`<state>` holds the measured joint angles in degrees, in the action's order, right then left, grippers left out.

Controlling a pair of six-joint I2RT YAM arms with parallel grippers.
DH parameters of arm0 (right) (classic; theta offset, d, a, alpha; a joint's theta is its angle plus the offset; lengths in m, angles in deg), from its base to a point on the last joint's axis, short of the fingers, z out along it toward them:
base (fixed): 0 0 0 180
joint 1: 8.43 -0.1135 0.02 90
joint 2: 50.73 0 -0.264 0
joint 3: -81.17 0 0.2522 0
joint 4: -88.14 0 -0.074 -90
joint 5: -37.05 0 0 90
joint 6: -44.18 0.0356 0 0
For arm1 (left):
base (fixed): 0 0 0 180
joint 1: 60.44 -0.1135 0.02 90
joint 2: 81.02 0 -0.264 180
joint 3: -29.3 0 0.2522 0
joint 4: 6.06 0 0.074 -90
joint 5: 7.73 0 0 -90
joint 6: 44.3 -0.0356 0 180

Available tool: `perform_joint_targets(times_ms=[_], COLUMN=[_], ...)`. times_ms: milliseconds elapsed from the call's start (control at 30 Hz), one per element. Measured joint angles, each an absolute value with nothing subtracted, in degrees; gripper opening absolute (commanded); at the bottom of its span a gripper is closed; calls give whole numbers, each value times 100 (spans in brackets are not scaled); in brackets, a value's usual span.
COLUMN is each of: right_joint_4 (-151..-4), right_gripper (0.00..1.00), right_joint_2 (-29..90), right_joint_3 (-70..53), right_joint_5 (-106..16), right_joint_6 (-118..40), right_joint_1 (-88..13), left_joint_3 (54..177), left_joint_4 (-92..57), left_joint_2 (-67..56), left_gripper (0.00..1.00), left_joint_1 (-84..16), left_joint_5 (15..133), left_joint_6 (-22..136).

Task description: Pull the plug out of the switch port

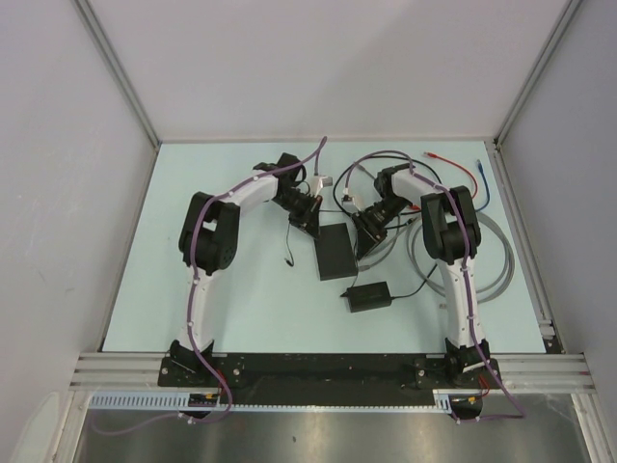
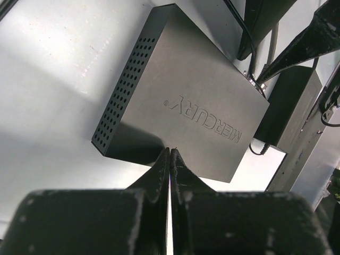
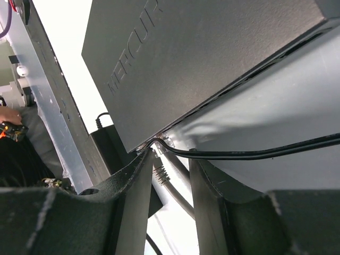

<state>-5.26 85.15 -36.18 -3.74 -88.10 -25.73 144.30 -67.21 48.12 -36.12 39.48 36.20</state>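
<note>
The MERCURY switch [image 1: 335, 253] lies flat in the middle of the table [image 1: 241, 309]. The left gripper [image 2: 170, 154] is fully closed, with its tips at one edge of the box. The right gripper [image 3: 171, 158] stands half open around the grey plug [image 3: 160, 174], which sits in the switch port [image 3: 162, 142]; the plug is narrower than the gap between the jaws.

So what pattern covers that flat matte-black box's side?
Rows of small round holes; the left wrist view shows them best.
</note>
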Motion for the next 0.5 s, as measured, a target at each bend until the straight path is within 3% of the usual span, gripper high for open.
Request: perform_joint_targets(times_ms=[367, 500], right_joint_4=[-474, -461], right_gripper=[36, 31], right_joint_2=[8567, 8580], right_joint_3=[-3633, -3635], right_joint_5=[-356, -367], right_joint_6=[-8808, -8802], right_joint_1=[-2597, -2636], left_joint_3=[14432, 14432], left_joint_4=[-6706, -6706], left_joint_2=[4812, 4812], left_gripper=[0, 0], left_joint_1=[-3569, -3564], left_joint_5=[3981, 3985], left_joint_6=[3666, 3666])
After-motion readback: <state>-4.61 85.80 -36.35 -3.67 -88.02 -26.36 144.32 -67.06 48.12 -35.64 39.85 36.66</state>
